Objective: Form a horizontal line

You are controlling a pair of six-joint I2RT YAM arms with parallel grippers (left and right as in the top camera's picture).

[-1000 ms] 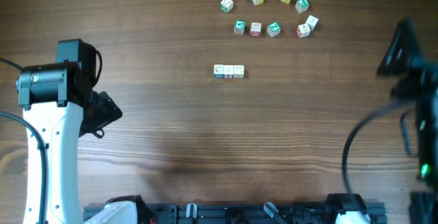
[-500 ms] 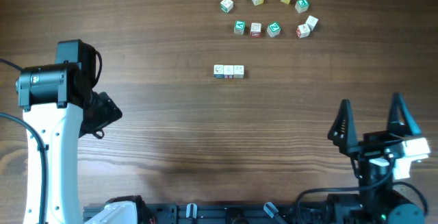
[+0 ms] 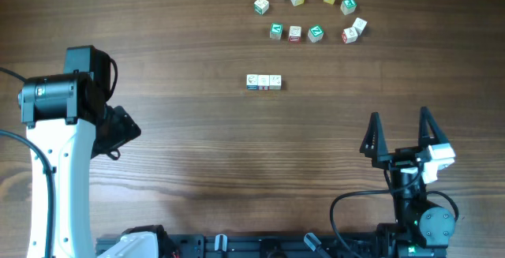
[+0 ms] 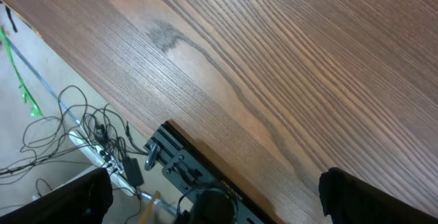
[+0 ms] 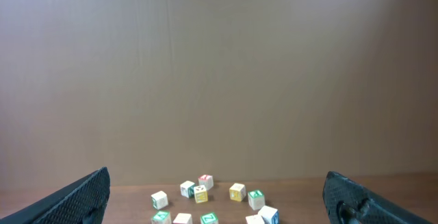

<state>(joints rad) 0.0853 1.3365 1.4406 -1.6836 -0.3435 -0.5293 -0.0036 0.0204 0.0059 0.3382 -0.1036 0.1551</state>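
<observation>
The horizontal line [image 3: 263,82] is a short row of three whitish letter cubes touching edge to edge, mid-table in the overhead view. My right gripper [image 3: 398,124] is open at the front right, well short of the line, with nothing between its fingers [image 5: 75,196]. In the right wrist view only the loose cubes [image 5: 237,192] show ahead; the line is out of that view. My left arm [image 3: 59,100] stands at the far left. Its gripper [image 4: 219,207] is open and empty above the table's front edge.
Several single letter cubes [image 3: 312,9] lie scattered at the back right, beyond the line. A black rail [image 4: 185,166] runs along the table's front edge, with loose cables [image 4: 61,121] on the floor below. Bare wood [image 3: 237,155] lies between both arms and the line.
The right arm has swung in from the right edge to the front right, its open fingers now pointing toward the far side. The left arm and the cubes have not moved.
</observation>
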